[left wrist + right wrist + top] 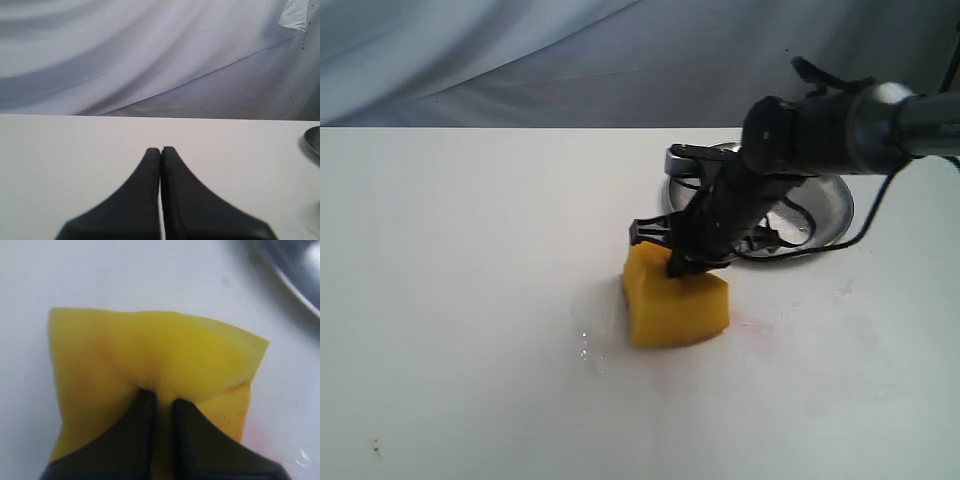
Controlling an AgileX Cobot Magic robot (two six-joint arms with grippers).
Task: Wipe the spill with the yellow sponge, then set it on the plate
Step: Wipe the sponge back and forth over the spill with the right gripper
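Right gripper (685,265) clenches the yellow sponge (675,305) on the tabletop (470,300), apparently mid-wipe; the plate (828,205), at two o'clock, comes next.

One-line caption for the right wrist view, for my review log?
Right gripper pinches the yellow sponge on the white table, blurred plate rim beyond.
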